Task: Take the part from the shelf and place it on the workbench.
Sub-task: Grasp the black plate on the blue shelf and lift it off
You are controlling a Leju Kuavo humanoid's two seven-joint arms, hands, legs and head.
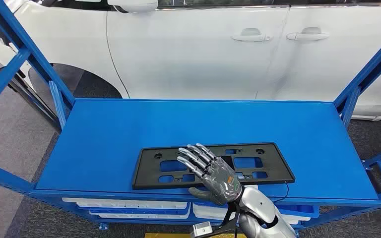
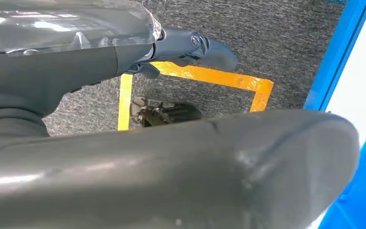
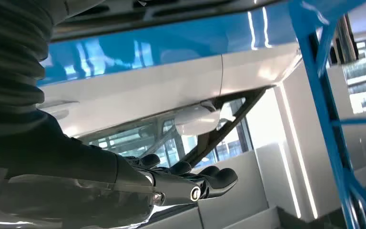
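The right hand (image 1: 212, 173) reaches over the front edge of the blue shelf (image 1: 129, 129) with its fingers (image 1: 194, 154) stretched out and slightly spread, grasping nothing; they lie over the middle of the part (image 1: 268, 166), though whether they touch it cannot be told. The part is a flat black plate with rectangular cut-outs, lying lengthwise on the shelf near the front edge, running out to both sides of the hand. Beyond the fingertips the shelf top is bare blue, and past its far edge stands a white car (image 1: 203, 44), with blue posts (image 1: 364, 74) rising at either side. In the right wrist view the dark fingers (image 3: 205, 181) extend straight out beside one another, the car's side and mirror (image 3: 198, 119) ahead of them. The left hand (image 2: 195, 47) hangs over grey carpet marked with yellow tape (image 2: 209, 76); its fingers look loosely extended with nothing between them.
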